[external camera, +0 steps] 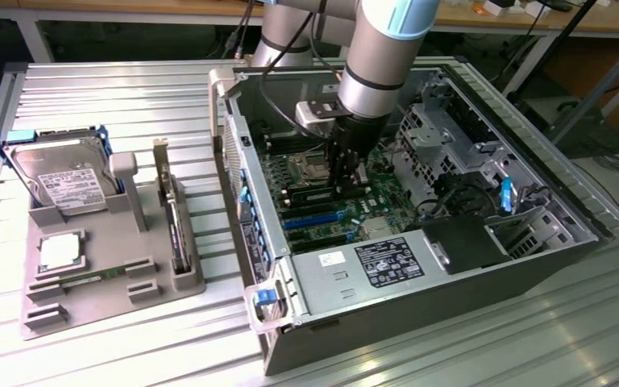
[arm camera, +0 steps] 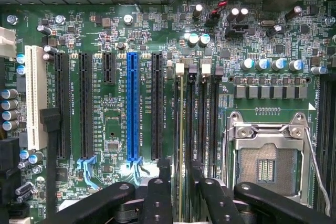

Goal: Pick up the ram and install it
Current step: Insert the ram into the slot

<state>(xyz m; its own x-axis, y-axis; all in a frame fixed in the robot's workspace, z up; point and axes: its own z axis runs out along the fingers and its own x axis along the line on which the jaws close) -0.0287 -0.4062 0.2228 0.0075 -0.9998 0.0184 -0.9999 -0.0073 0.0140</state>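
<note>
**RAM seated edge-up in slot, jaws straddling it**

Worktop (external camera: 105, 89): open PC case (external camera: 417, 274) lies on its side, so the motherboard (arm camera: 115, 119) faces up for vertical insertion. Arm reaches down inside. Gripper (arm camera: 181, 192) hangs over the memory slots beside the empty CPU socket (arm camera: 268, 166). The ram (arm camera: 181, 145) stands edge-on in one slot. Jaws sit partly spread either side of it; cannot tell whether they touch it.
</note>
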